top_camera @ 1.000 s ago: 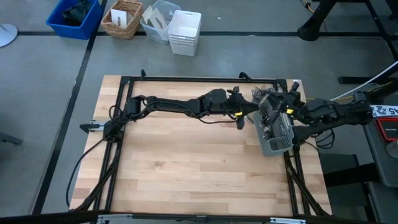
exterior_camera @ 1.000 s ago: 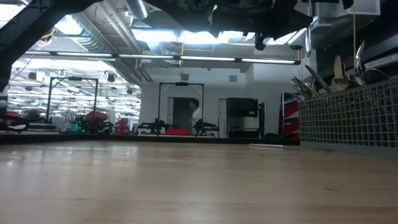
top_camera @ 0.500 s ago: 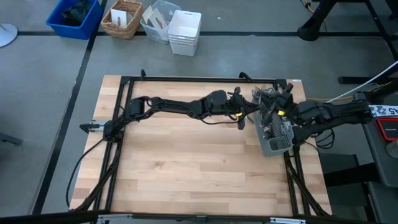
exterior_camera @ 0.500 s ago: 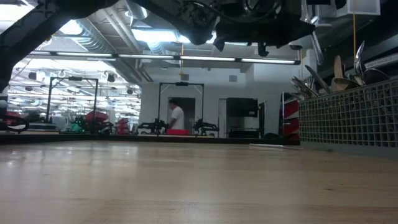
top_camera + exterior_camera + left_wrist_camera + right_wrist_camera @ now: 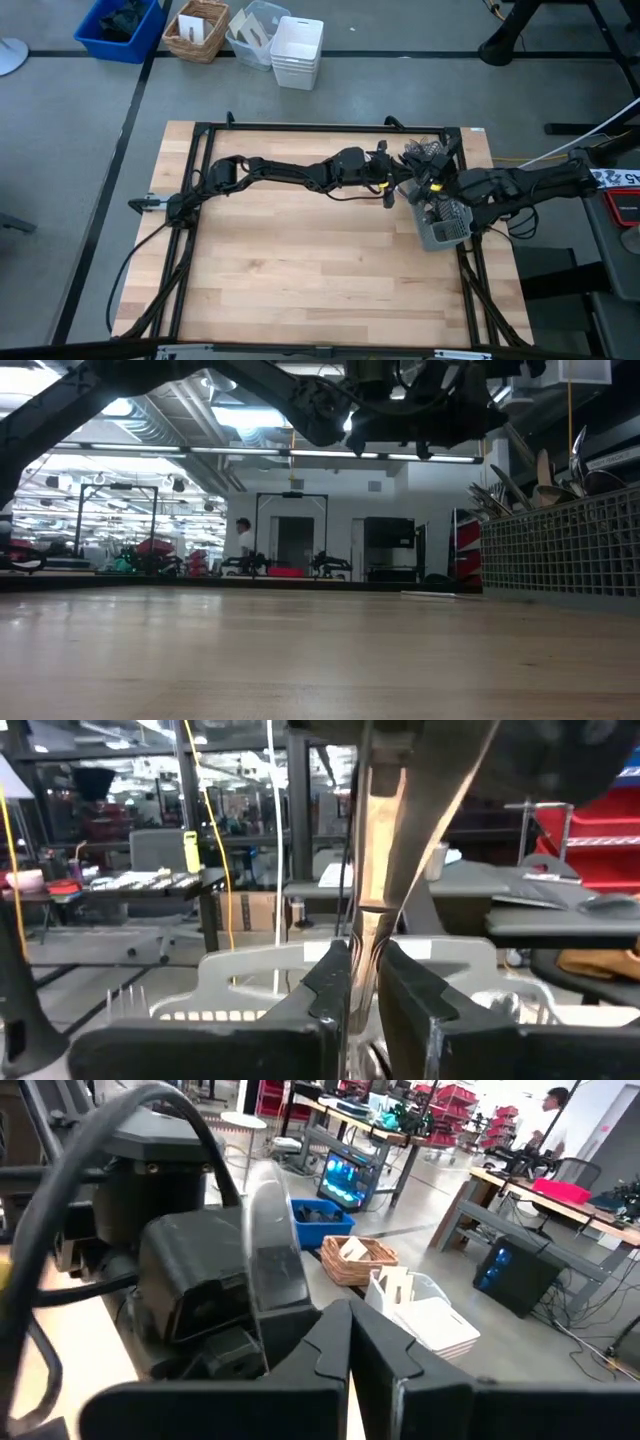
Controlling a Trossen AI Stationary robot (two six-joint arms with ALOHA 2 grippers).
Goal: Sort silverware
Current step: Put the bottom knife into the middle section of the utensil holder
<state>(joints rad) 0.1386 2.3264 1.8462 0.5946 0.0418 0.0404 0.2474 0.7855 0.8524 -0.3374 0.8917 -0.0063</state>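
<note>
- Two dark arms meet over the far right part of the wooden table (image 5: 300, 260), seen from above.
- Left gripper (image 5: 398, 183) reaches across from the left and hangs just beside the grey mesh caddy (image 5: 443, 228); in its own wrist view the fingers (image 5: 332, 982) are pinched on a slim shiny piece of metal (image 5: 372, 870) that stands upright between them, though which kind of utensil it is cannot be told.
- Right gripper (image 5: 428, 180) comes in from the right, over the caddy's far end and close to the left gripper; its fingers (image 5: 330, 1342) are closed, and a pale rounded metal piece (image 5: 270, 1255) rises just behind them, but whether they grip it cannot be told.
- Silverware (image 5: 432, 152) bristles out of the caddy's far end in a tangle; at table height, handles and a fork (image 5: 578, 452) stick up above the caddy's mesh wall (image 5: 560, 550) at the right edge.
- Beyond the table on the floor stand a blue bin (image 5: 120, 28), a wicker basket (image 5: 196, 30), a clear tub (image 5: 255, 32) and a white stacked container (image 5: 297, 52).
- Far off in the room behind, a person (image 5: 242, 540) stands by a doorway.
</note>
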